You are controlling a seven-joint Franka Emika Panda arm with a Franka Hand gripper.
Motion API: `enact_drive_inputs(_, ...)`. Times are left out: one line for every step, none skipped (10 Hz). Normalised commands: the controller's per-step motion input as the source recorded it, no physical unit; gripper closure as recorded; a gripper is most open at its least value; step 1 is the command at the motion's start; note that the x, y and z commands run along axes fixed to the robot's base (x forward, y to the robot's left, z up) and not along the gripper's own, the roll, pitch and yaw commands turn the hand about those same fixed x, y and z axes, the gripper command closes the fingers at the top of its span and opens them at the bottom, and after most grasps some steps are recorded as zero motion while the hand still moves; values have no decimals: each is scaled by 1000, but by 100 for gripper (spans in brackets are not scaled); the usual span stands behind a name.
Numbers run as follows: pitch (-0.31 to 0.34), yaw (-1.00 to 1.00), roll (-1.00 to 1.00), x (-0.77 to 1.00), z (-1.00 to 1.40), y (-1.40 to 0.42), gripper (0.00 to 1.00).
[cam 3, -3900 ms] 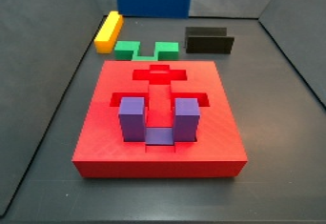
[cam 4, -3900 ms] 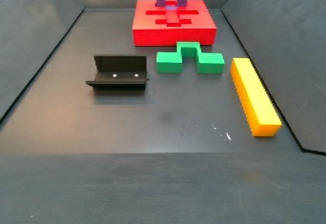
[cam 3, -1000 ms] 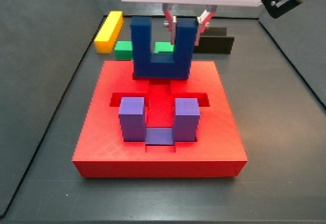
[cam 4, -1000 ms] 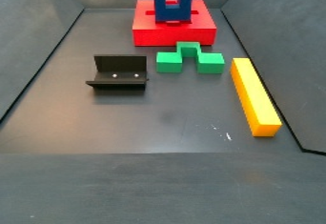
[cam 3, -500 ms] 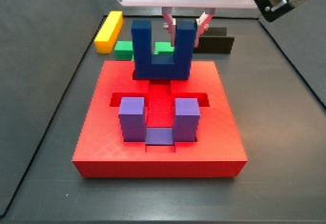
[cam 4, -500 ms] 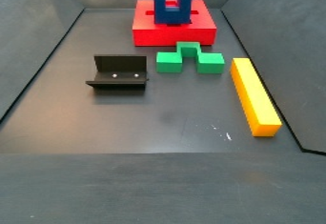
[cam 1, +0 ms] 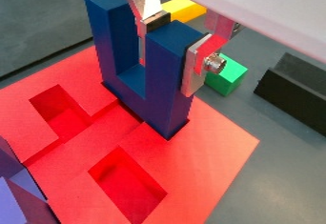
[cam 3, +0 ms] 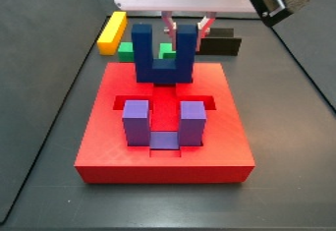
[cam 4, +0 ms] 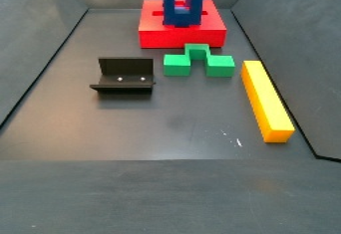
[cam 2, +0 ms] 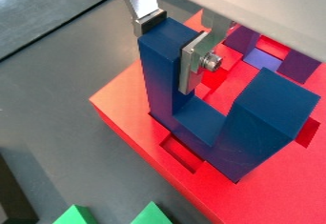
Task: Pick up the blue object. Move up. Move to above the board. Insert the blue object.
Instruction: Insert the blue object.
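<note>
While the gripper point(cam 3: 183, 26) hangs near the top centre of a side view, its flat silver fingers point(cam 1: 199, 61) are clamped on one upright prong of the blue object point(cam 3: 167, 58), one plate on the prong's outer face and the other in the gap between the two prongs. Both wrist views show this grip: the blue object point(cam 1: 143, 61) fills the middle of the frame with a plate pressed to its prong, and again the blue object point(cam 2: 211, 104) stands with its prongs up and its base bar down. Its base sits low at the far end of the board point(cam 3: 98, 137), over the cross-shaped cut-out; in a wrist view the base seems to reach the red surface of the board point(cam 1: 216, 161), though whether it is fully seated cannot be told. At the near end of the board, lower centre of a side view, the purple block point(cam 3: 136, 121) stands upright in its recess, apart from the blue object. Behind the board lie the green block point(cam 3: 165, 51), partly hidden by the blue prongs, the yellow bar point(cam 3: 112, 31) at upper left, and the fixture point(cam 3: 225, 42) at upper right. Seen from the opposite side, the board point(cam 4: 212, 35) is at top centre with the blue object point(cam 4: 182, 4) on it, the green block point(cam 4: 197, 61) just below, the fixture point(cam 4: 126, 76) at left of centre, and the yellow bar point(cam 4: 266, 100) at right.
</note>
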Motion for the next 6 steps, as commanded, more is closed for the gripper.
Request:
enact_drive_inputs(-213,0,0,-157,-29,0,100)
enact_drive_inputs(-149,26,0,0,-100,3,100)
enact_drive_inputs(-106,0,23,83,-180,14,100)
enact_drive_inputs(0,0,114,94,-243,57,100)
enact_drive_inputs(36,0,146,114,-303,91,100)
enact_drive_inputs(109,-9,171,111,-403,103,100)
